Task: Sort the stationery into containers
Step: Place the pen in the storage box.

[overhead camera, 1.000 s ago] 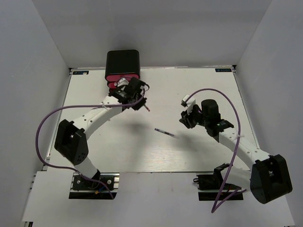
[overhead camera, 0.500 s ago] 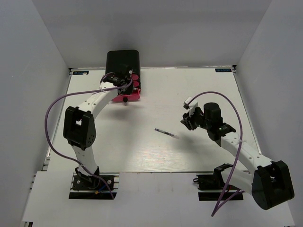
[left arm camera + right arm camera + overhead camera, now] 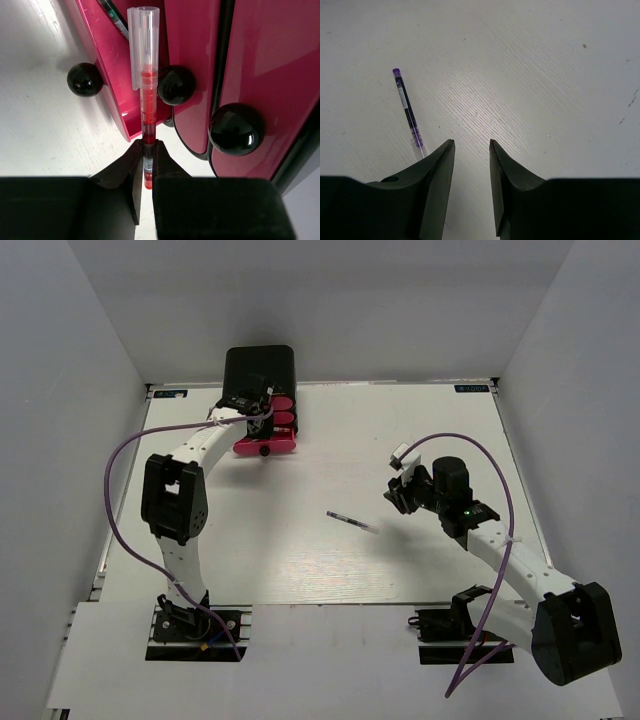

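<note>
Left jaws were found pinching a red pen [image 3: 146, 100] at the open drawer [image 3: 107, 60]; right jaws were spread, empty.

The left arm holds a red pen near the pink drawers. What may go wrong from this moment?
1. The left fingers pinch the red pen only at its lower end, so it may swing or slip.
2. The pen's capped end appears close to the edge of the open drawer; if released here, it might drop outside onto the table.
3. The purple pen lies beside the open right fingers, not between them; closing now would likely miss.
</note>
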`<action>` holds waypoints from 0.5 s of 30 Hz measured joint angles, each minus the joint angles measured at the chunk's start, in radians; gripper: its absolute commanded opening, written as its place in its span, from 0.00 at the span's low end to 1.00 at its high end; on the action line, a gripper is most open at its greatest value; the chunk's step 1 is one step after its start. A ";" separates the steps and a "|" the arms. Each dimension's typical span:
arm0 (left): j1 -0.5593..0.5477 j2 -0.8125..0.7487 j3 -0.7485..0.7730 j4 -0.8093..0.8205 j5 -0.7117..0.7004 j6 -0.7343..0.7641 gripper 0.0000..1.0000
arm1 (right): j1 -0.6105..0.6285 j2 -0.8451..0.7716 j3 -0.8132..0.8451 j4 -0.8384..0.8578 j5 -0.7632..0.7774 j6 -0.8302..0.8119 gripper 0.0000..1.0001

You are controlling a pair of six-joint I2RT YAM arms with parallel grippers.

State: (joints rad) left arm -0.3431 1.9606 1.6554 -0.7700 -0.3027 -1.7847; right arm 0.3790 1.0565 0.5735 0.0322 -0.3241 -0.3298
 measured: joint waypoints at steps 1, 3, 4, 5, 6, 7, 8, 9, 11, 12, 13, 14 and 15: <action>0.002 0.000 0.000 -0.002 0.000 -0.003 0.00 | -0.002 -0.001 0.000 0.000 0.001 0.000 0.40; 0.006 0.002 0.000 -0.002 0.000 -0.007 0.00 | -0.004 -0.002 0.000 0.000 0.002 0.000 0.40; 0.009 0.003 0.001 -0.005 0.000 -0.008 0.00 | -0.004 -0.003 0.000 0.000 0.003 0.000 0.40; 0.010 0.006 0.001 -0.008 0.000 -0.010 0.00 | -0.005 -0.003 -0.001 0.000 0.004 0.000 0.40; 0.013 0.011 0.001 -0.010 0.001 -0.011 0.00 | -0.005 -0.003 -0.001 0.000 0.004 0.000 0.40; 0.014 0.015 0.001 -0.011 0.003 -0.011 0.00 | -0.006 -0.003 -0.001 0.000 0.004 0.000 0.40; 0.018 0.021 0.001 -0.015 0.004 -0.012 0.01 | -0.006 -0.004 -0.001 0.000 0.005 0.000 0.40; 0.022 0.026 0.001 -0.017 0.005 -0.012 0.03 | -0.006 -0.004 -0.001 0.000 0.005 0.000 0.40; 0.026 0.035 0.001 -0.019 0.008 -0.013 0.14 | -0.006 -0.005 -0.002 0.000 0.005 0.000 0.40; 0.027 0.039 0.001 -0.019 0.008 -0.013 0.17 | -0.006 -0.005 -0.002 0.000 0.005 0.000 0.40; 0.029 0.043 0.001 -0.019 0.009 -0.014 0.21 | -0.006 -0.006 -0.002 0.000 0.005 0.000 0.40; 0.031 0.047 0.001 -0.019 0.011 -0.014 0.30 | -0.006 -0.006 -0.002 0.000 0.005 0.000 0.40; 0.032 0.050 0.001 -0.019 0.014 -0.012 0.34 | -0.006 -0.006 -0.002 0.000 0.004 -0.002 0.40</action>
State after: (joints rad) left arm -0.3115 2.0106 1.6562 -0.7891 -0.2882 -1.7969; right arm 0.3729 1.0500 0.5716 0.0326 -0.3199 -0.3321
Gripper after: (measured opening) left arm 0.235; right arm 0.401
